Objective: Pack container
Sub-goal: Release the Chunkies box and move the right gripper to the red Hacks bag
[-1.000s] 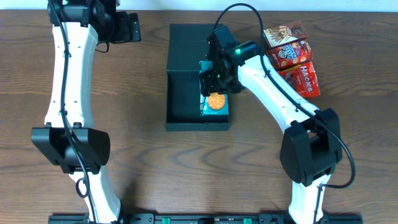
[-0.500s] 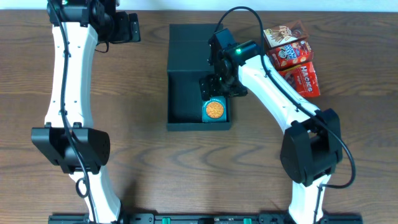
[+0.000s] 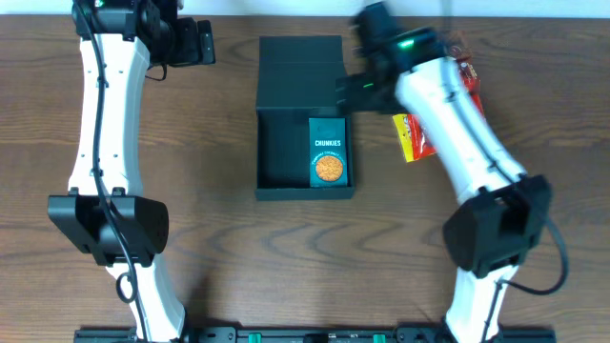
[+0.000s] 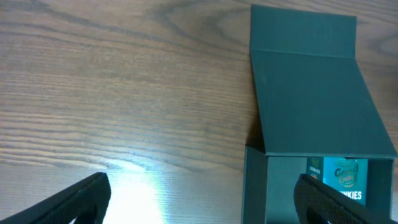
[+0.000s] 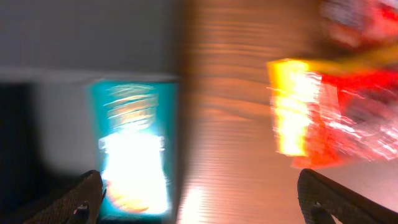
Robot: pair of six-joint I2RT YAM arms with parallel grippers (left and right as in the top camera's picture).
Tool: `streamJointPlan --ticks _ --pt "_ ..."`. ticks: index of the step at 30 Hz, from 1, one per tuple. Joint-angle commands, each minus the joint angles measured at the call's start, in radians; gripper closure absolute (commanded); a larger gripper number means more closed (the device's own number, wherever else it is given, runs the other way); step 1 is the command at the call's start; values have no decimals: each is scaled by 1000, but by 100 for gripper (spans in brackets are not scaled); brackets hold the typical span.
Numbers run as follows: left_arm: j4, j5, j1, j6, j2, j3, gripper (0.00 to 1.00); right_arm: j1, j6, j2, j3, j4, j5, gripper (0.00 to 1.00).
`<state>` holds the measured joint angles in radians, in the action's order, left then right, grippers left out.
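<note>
Counter (image 3: 219, 248): container (image 3: 284, 157) central, lid open, cookie box (image 3: 328, 152) in its right side. Snack packs (image 3: 408, 143) just right of container, probably overlapping. Left gripper (image 4: 202, 202), right gripper (image 5: 199, 199): jaws wide, empty. Square up on one pack before closing.

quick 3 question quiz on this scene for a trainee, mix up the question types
1. True or false: the cookie box lies inside the container.
2. The container's lid is: A open, B shut, C torn off.
3. Short answer: what does the left claw hold?

Key: 1 true; 2 A; 3 nothing, it is open and empty.
</note>
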<state>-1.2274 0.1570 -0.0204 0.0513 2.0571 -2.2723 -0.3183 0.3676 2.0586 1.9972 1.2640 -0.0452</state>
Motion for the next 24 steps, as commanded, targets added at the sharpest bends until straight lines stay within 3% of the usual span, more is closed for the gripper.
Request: streamJointPlan --ticks 1,3,9,12,20,22,24 --pt "-3 -2 3 -7 -1 -2 5 167 233 0 -10 15 39 2" --pt "-3 -2 3 -7 -1 -2 5 248 307 11 -29 -17 144 3" --pt "-3 -3 3 -7 -1 -2 5 354 374 82 -37 -39 179 3" --pt "-2 -3 3 -8 -1 -2 5 375 376 139 -37 -42 237 9" --pt "-2 -3 3 -23 -1 -2 5 408 280 232 -37 -98 178 8" --pt "0 -3 3 -23 -1 -2 5 419 259 233 -37 -121 183 16" --pt "2 -3 3 -23 -1 -2 5 426 259 235 -37 -124 185 30"
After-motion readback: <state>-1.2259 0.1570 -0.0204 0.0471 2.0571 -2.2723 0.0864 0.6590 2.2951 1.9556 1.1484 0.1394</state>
